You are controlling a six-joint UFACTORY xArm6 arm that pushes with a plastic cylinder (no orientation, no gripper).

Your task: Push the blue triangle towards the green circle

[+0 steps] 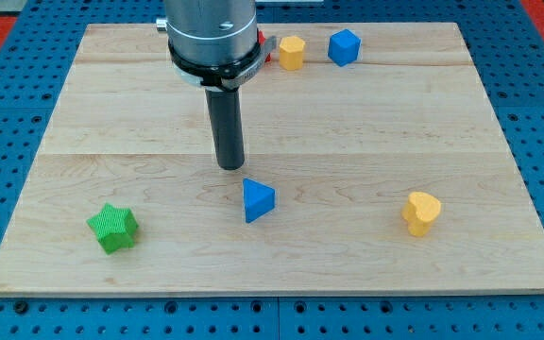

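I have no jaws, only a bare rod. My tip stands just far-left of the small blue triangle block, mid-desk, apart. I judge this the approach step. No green circle shows, so the push direction needs finding first.

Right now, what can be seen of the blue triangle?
The blue triangle is a small solid wedge-shaped block, plain blue, lying flat on the wooden board a little below its middle. Nothing touches it. My tip stands just up and to the view's left of it, with a small gap between.
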